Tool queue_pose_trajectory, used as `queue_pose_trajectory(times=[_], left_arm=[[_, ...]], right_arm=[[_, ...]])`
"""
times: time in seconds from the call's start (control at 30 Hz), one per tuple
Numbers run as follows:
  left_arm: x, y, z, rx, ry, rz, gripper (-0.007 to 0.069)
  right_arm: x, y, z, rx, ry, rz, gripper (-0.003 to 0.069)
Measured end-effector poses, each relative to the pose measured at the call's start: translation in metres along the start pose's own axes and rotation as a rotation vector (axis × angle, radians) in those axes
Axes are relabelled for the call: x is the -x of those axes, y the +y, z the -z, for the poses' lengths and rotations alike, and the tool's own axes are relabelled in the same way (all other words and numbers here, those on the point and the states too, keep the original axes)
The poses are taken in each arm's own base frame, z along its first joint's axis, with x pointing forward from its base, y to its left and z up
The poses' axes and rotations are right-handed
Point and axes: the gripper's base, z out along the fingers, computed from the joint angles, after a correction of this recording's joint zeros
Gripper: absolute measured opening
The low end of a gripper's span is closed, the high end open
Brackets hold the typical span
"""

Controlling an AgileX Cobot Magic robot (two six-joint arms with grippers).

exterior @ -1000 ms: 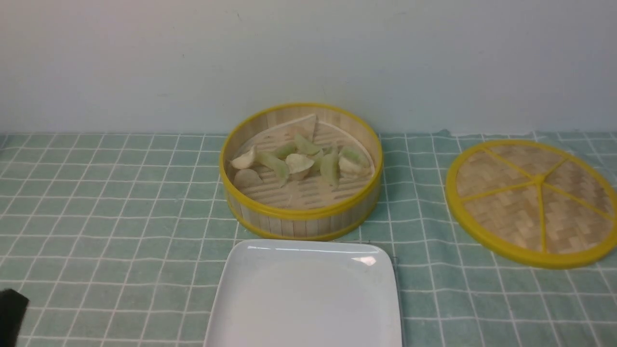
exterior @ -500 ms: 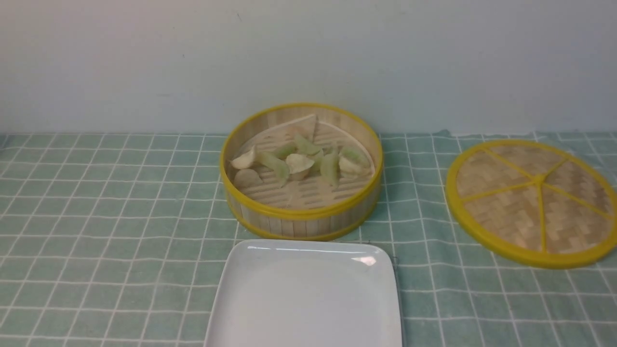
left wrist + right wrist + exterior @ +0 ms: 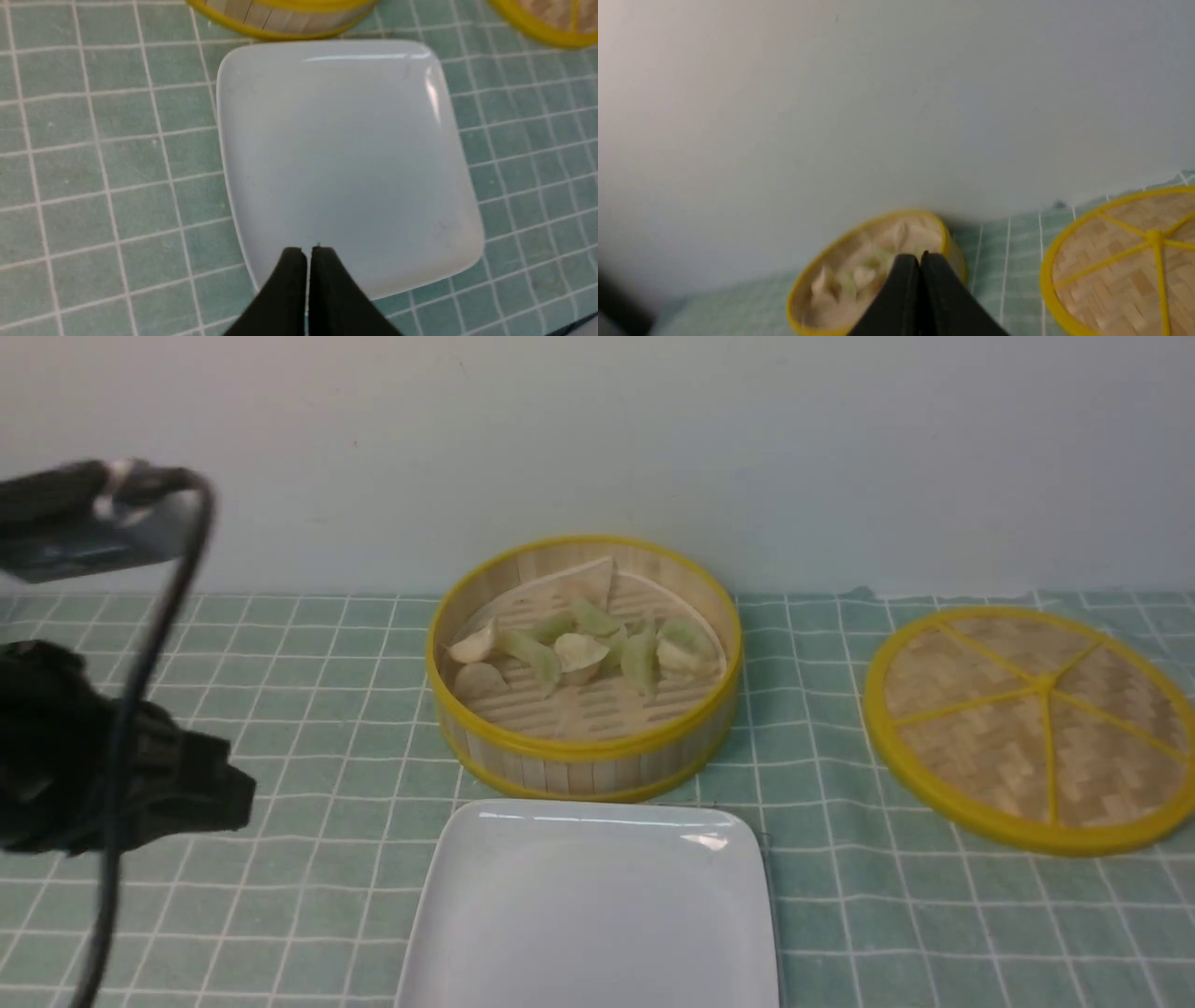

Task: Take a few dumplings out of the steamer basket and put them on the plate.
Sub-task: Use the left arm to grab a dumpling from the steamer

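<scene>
On the green checked tablecloth (image 3: 280,728), close to the pale wall (image 3: 597,448): round bamboo steamer basket (image 3: 583,751) with yellow rim bands. Holds all the small crescent-shaped dumplings (image 3: 581,651), pale green and whitish, heaped toward its far side. Just in front of it: glossy white square plate (image 3: 597,915). Well apart on the right: flat woven yellow-rimmed lid (image 3: 1027,728). Black left gripper (image 3: 307,253): fingers pressed fully together, gripping nothing, raised at the left, aimed toward the plate. Black right gripper (image 3: 920,256): fingers closed tight too, holding nothing, aimed toward the basket.
</scene>
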Motion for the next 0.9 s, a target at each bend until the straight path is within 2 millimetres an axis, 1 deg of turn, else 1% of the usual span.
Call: queue_pose_trajectory(times=[0.03,0.1,0.13,0.23,0.27,0.33,0.4,0.47,0.5,0.57,0.6,0.63,0.7,0.8,0.83,0.87,0.9], left_arm=[[0.018,0.009,-0.022,0.005,0.054,-0.017,-0.0006],[0.037,0.016,-0.041,0.009,0.085,-0.040,-0.0006],[0.045,0.019,-0.048,0.011,0.092,-0.051,-0.0006],[0.074,0.026,-0.066,0.012,0.091,-0.137,-0.0006],[0.076,0.026,-0.067,0.011,0.090,-0.148,-0.0006],[0.097,0.025,-0.073,-0.003,0.063,-0.222,-0.0006],[0.115,0.021,-0.079,-0.005,0.016,-0.317,-0.0006],[0.122,0.018,-0.083,-0.006,-0.005,-0.349,-0.0006],[0.132,0.012,-0.092,-0.010,-0.032,-0.375,-0.0006],[0.142,0.008,-0.106,-0.013,-0.045,-0.403,-0.0006],[0.147,0.007,-0.117,-0.009,-0.043,-0.424,-0.0001],[0.149,0.007,-0.121,-0.008,-0.041,-0.427,0.0001],[0.158,0.007,-0.145,0.020,-0.030,-0.472,0.0034],[0.170,0.011,-0.174,0.053,-0.027,-0.510,0.0109],[0.177,0.012,-0.187,0.062,-0.037,-0.518,0.0165],[0.176,0.013,-0.190,0.063,-0.032,-0.518,0.0165],[0.181,0.016,-0.203,0.074,-0.037,-0.520,0.0219]], right_arm=[[0.010,0.008,-0.008,-0.014,0.168,0.072,-0.0013],[0.020,0.014,-0.020,-0.029,0.319,0.151,-0.0013],[0.022,0.015,-0.024,-0.032,0.370,0.189,-0.0013],[0.022,0.012,-0.046,-0.045,0.550,0.281,-0.0013],[0.022,0.012,-0.049,-0.046,0.570,0.286,-0.0013],[0.016,0.008,-0.062,-0.053,0.655,0.289,-0.0013],[0.013,0.006,-0.071,-0.056,0.697,0.283,-0.0013],[0.013,0.005,-0.075,-0.058,0.707,0.282,-0.0013],[0.013,0.004,-0.080,-0.061,0.705,0.276,-0.0013],[0.013,0.003,-0.083,-0.061,0.701,0.271,-0.0013],[0.013,0.003,-0.086,-0.059,0.693,0.264,-0.0013],[0.013,0.003,-0.087,-0.058,0.692,0.261,-0.0013],[0.013,0.003,-0.090,-0.054,0.693,0.247,-0.0013],[0.012,0.003,-0.093,-0.056,0.693,0.245,-0.0013],[0.012,0.003,-0.093,-0.057,0.695,0.244,-0.0013],[0.012,0.003,-0.093,-0.057,0.695,0.243,-0.0013],[0.012,0.003,-0.094,-0.057,0.696,0.243,-0.0013]])
